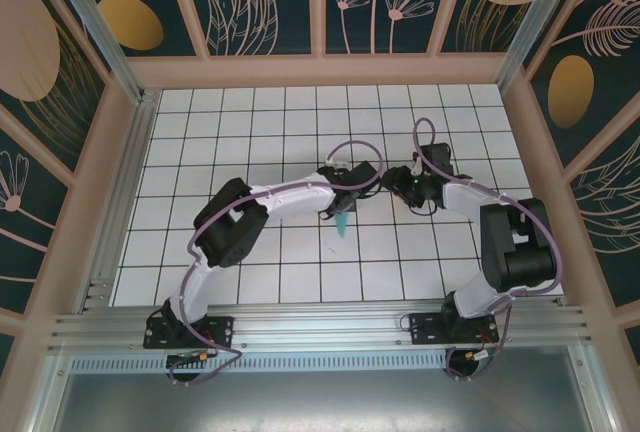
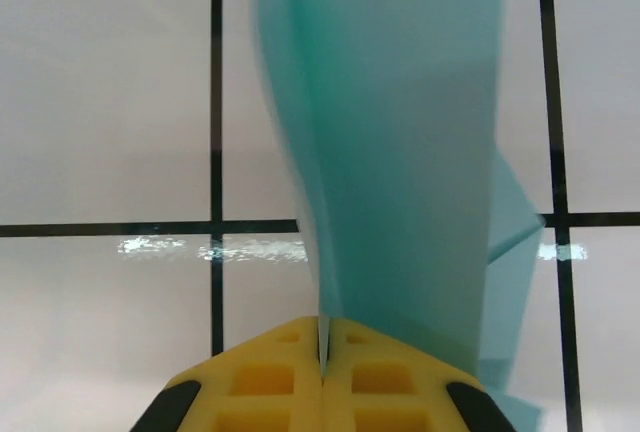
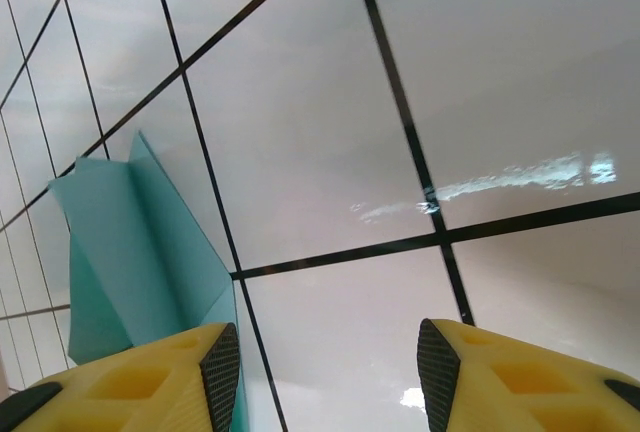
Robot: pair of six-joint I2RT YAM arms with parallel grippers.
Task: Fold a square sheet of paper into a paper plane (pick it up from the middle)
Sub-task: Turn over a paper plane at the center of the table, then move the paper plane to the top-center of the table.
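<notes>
- Paper plane [image 2: 400,152], pinched in my clenched left tool [image 2: 322,362], could slip or tear.
- My released right tool [image 3: 330,372] beside it could crumple the folds if it closes carelessly.

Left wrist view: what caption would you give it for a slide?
Yellow left gripper shut on the folded teal paper, held over the white grid table.

Tabletop [image 1: 250,122]: white square tiles, black grid lines, centre of frame.
Frame [image 1: 320,70]: pale wood, bordering the tabletop.
Wall panels [image 1: 380,2]: dark teal, gold ovals, line-drawn leaves and flowers, upper frame and sides.
Rail [image 1: 320,327]: aluminium, across lower frame.
Metal sheet [image 1: 320,402]: grey, bottom edge.
</notes>
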